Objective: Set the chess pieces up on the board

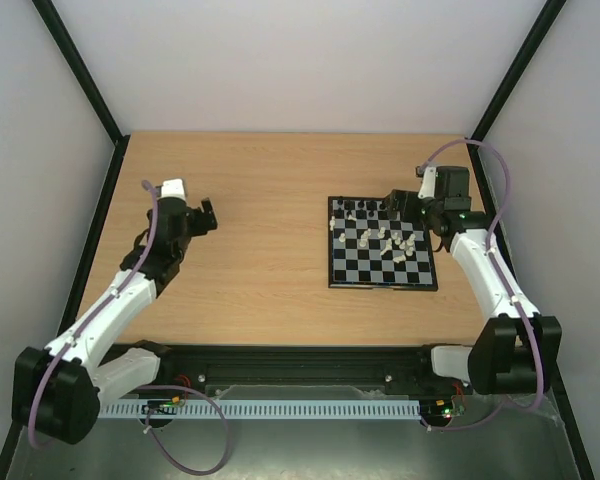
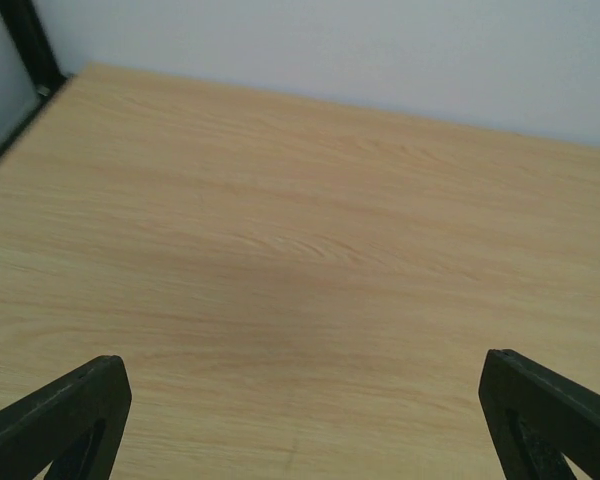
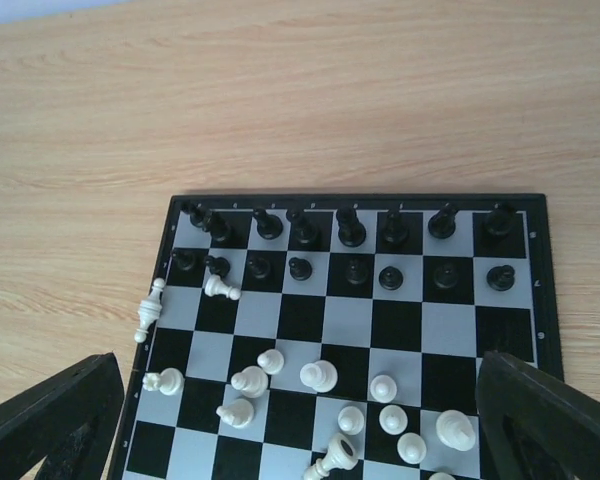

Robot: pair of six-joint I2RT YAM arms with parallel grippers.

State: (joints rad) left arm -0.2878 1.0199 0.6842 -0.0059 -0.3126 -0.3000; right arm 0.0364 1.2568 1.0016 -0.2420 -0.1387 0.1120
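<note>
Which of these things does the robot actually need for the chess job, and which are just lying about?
Needed:
- board
- black pieces
- white pieces, some toppled

Just there:
- table
- black frame

A light wooden table (image 1: 250,190) filled the middle of the top view. A small black-rimmed chessboard (image 1: 355,268) lay flat on it, right of centre, near the table's right edge.
</note>
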